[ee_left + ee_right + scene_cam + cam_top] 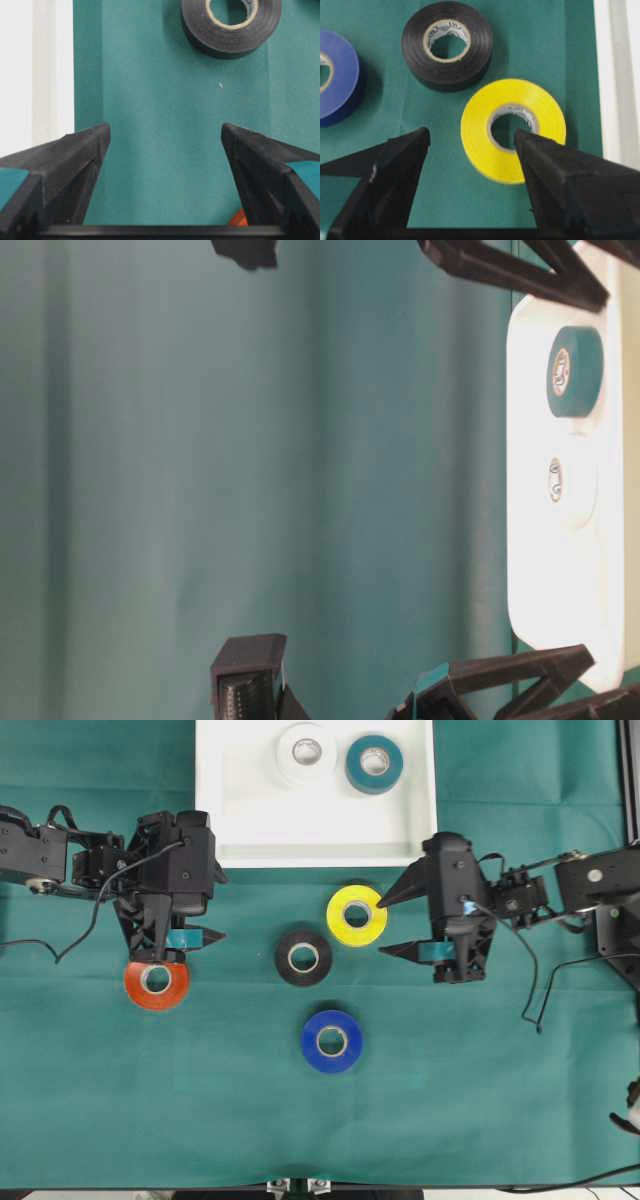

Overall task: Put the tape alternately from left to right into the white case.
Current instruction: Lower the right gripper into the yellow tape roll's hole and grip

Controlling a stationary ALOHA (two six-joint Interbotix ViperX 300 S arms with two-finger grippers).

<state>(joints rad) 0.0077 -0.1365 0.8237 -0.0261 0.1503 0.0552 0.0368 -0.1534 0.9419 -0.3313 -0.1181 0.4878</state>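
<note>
lying flat on the green cloth, the yellow ring-shaped roll of tape [357, 915] sits just off the upper fingertip of the right gripper [394, 924], jaws spread wide and empty. the black roll [303, 958] and blue roll [332, 1041] lie beyond it. the red-orange roll [156, 985] rests partly hidden under the left gripper [207, 904], also wide apart. white roll [306, 753] and teal roll [374, 764] sit inside the shallow white plastic case [412, 830], cut off at the top edge.
</note>
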